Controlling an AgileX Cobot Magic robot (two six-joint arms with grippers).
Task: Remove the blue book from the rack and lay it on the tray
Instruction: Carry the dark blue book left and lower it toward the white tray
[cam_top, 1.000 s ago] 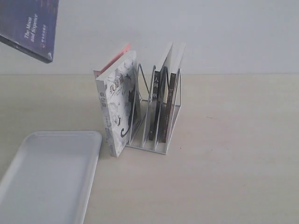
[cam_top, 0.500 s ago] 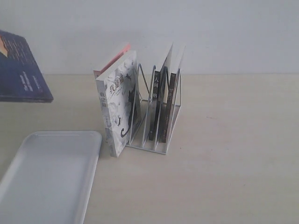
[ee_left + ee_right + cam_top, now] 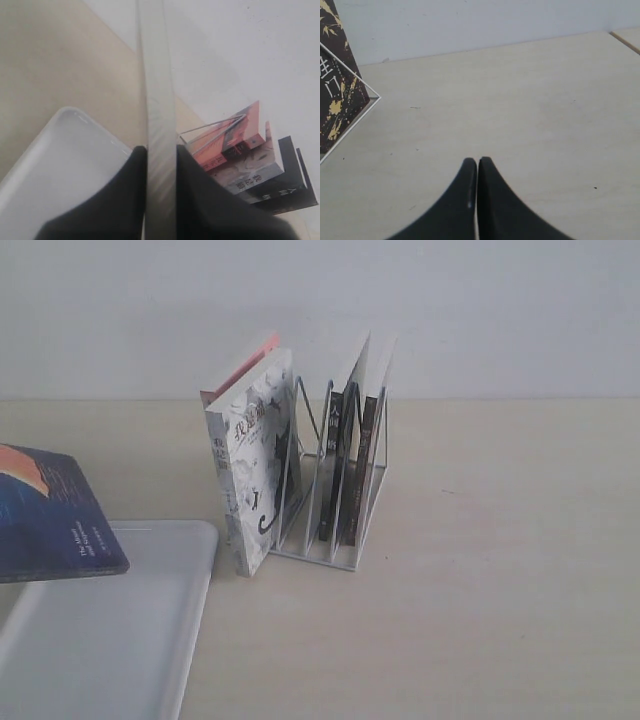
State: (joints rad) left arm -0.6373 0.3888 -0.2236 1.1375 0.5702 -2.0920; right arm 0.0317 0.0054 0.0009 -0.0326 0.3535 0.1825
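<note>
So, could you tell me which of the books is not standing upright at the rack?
The blue book, held tilted over the tray in the left gripper; the others stand at the rack.

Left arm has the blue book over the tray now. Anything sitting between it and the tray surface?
Nothing visible. The blue book, clamped in the left gripper, hangs over the tray, whose surface shows bare in both views. The rack and its white-grey book stand beside the tray, outside its rim.
</note>
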